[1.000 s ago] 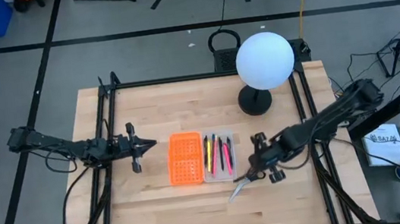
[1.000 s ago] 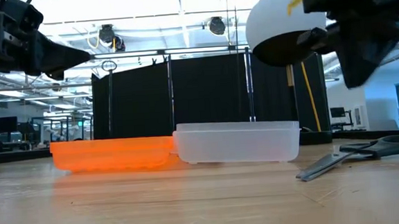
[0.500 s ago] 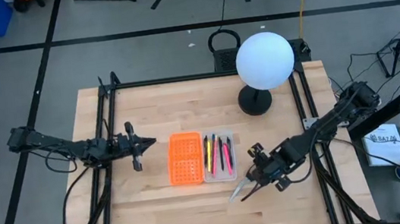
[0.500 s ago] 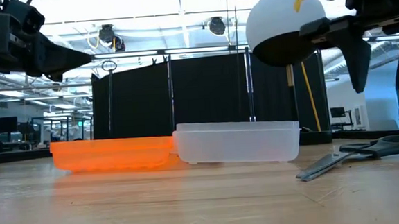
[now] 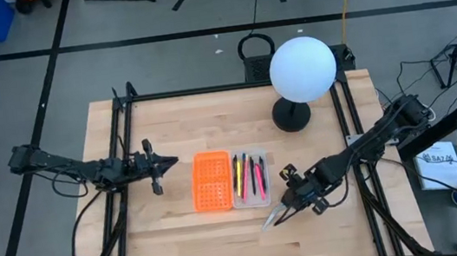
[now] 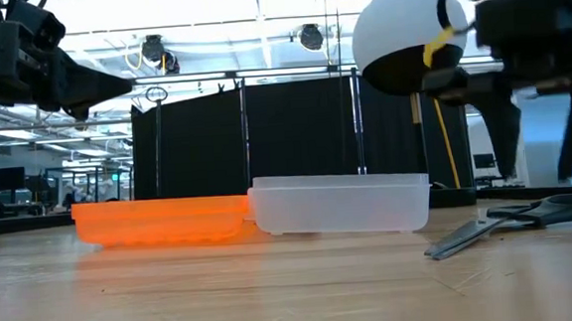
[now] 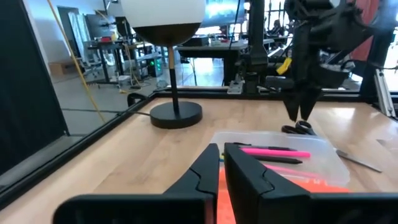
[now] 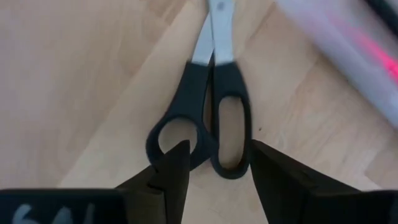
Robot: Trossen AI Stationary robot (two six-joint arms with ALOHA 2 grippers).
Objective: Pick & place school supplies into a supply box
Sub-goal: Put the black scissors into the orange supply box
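The scissors (image 5: pixel 276 216), black handles and silver blades, lie flat on the wood near the table's front, just right of the supply box. My right gripper (image 8: pixel 219 149) hangs open just above the handles (image 6: pixel 552 204), one finger on either side, touching nothing. The supply box has a clear tray (image 5: pixel 250 179) holding pink, yellow and dark pens, joined to an orange perforated lid (image 5: pixel 211 182) on its left. My left gripper (image 5: pixel 167 163) waits shut, left of the lid and above the table.
A lamp with a white globe (image 5: pixel 302 68) and a black round base (image 5: pixel 291 116) stands at the back right. Dark rails (image 5: pixel 353 130) run along the table's left and right sides. Bare wood lies in front of the box and the scissors.
My right gripper has opened. It has moved a little toward the table's near edge and come down over the scissors' handles. The scissors and the box have not moved.
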